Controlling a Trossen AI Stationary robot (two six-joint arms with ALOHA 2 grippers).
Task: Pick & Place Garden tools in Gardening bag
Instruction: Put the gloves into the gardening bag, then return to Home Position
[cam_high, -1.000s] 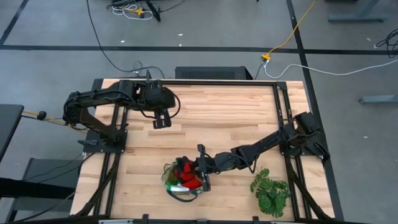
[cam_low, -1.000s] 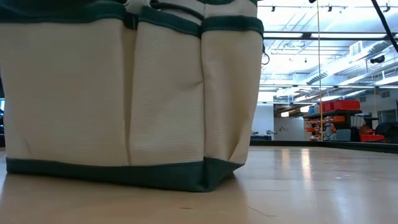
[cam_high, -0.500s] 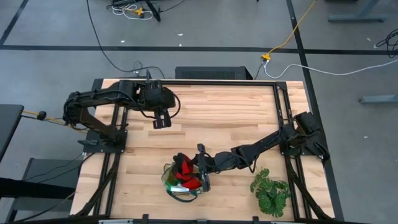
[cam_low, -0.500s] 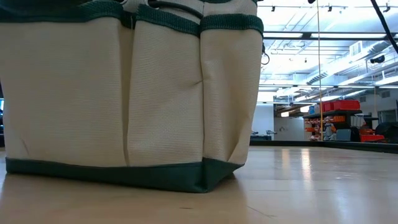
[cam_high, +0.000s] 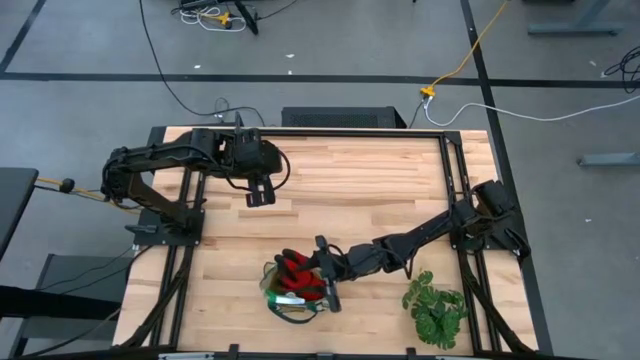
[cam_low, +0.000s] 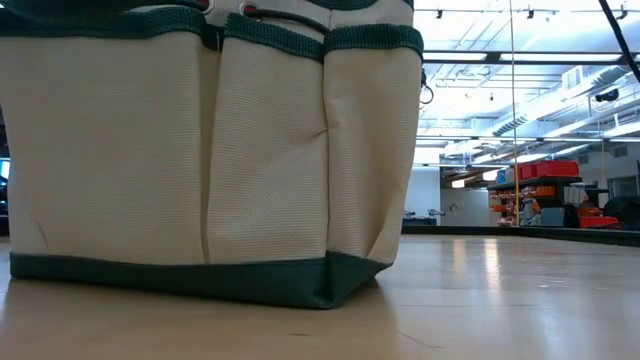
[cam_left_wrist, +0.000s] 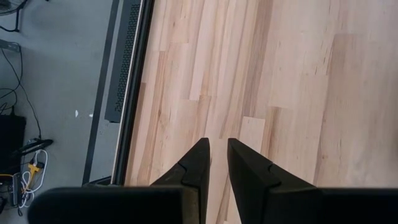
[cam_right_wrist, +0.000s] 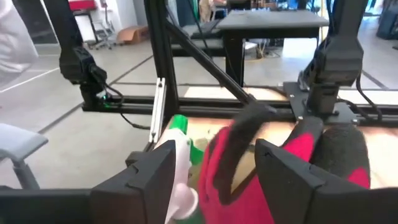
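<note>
The gardening bag (cam_high: 284, 306), cream canvas with green trim, stands near the table's front edge and fills the left of the low view (cam_low: 200, 150). The red glove (cam_high: 292, 272) with black fingertips lies across the bag's open top. My right gripper (cam_high: 326, 280) hangs open over the bag's right side. In its wrist view (cam_right_wrist: 214, 149) the glove (cam_right_wrist: 239, 177) shows between and beyond the fingers, beside the green spray bottle (cam_right_wrist: 180, 132) with its white nozzle. My left gripper (cam_high: 258, 197) waits over bare wood at the far left, holding nothing, with a narrow gap between its fingers (cam_left_wrist: 218, 144). My right gripper stands open with its fingers on either side of the glove's red cuff end (cam_right_wrist: 292, 155). I cannot tell whether either finger touches it. The glove rests on the bag's contents, not lifted.
A leafy green plant (cam_high: 435, 310) lies at the front right, close to my right arm. Dark frame rails run along the table's left and right sides. Bare wood stretches across the middle and far part of the table.
My right gripper has opened over the bag and let go of the red glove. The glove, bunched upright between the fingers before, has sunk and spread across the bag's top, its fingers pointing toward the table's left.
</note>
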